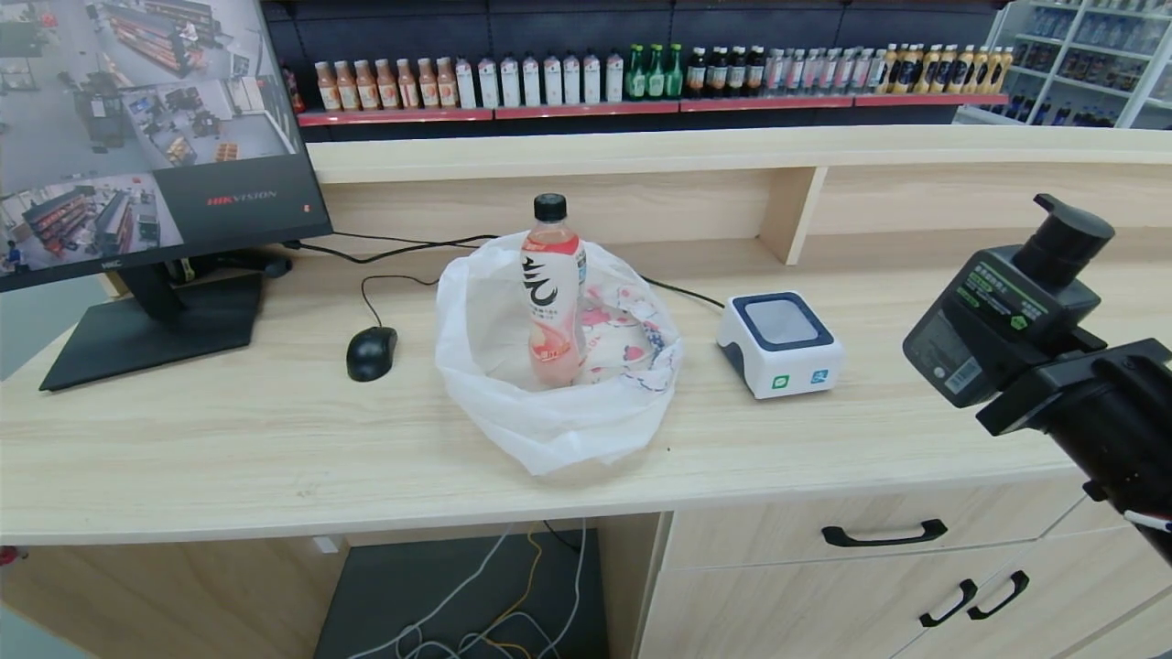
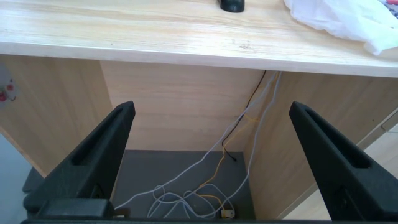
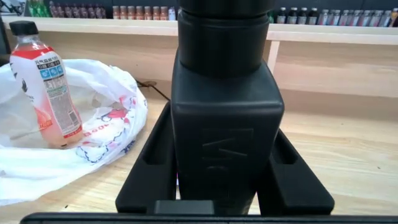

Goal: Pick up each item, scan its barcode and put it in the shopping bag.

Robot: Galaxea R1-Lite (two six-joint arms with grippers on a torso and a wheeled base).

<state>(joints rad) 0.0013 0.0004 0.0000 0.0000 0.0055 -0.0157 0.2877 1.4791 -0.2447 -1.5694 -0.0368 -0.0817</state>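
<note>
The white shopping bag (image 1: 549,412) is sitting open near the middle of the wooden counter (image 1: 229,439), its rim rolled down. A pink bottle (image 1: 552,293) with a black cap is standing upright inside it, its top half rising above the rim. Red and blue print (image 1: 627,343) is showing on the bag itself just to the right of that bottle. To the right of the bag, apart from it, the white scanner (image 1: 778,343) is resting with its dark window facing up. Farther right and nearer, above the counter's right end, the right gripper (image 1: 1039,380) is clamping a black bottle (image 1: 1003,307) by its lower body. The bottle is tilting with its pump-like top pointing up and away, and its labelled side is facing left toward the scanner. The left gripper (image 2: 211,109) is hanging higher than the counter's near edge with its fingers spread wide and nothing between them, facing the recess where loose cables (image 2: 186,199) are lying. A black mouse (image 1: 371,352) is sitting left of the bag, and a monitor (image 1: 137,119) is standing at the far left. Drawers (image 1: 879,549) are sitting under the right part of the counter.
</note>
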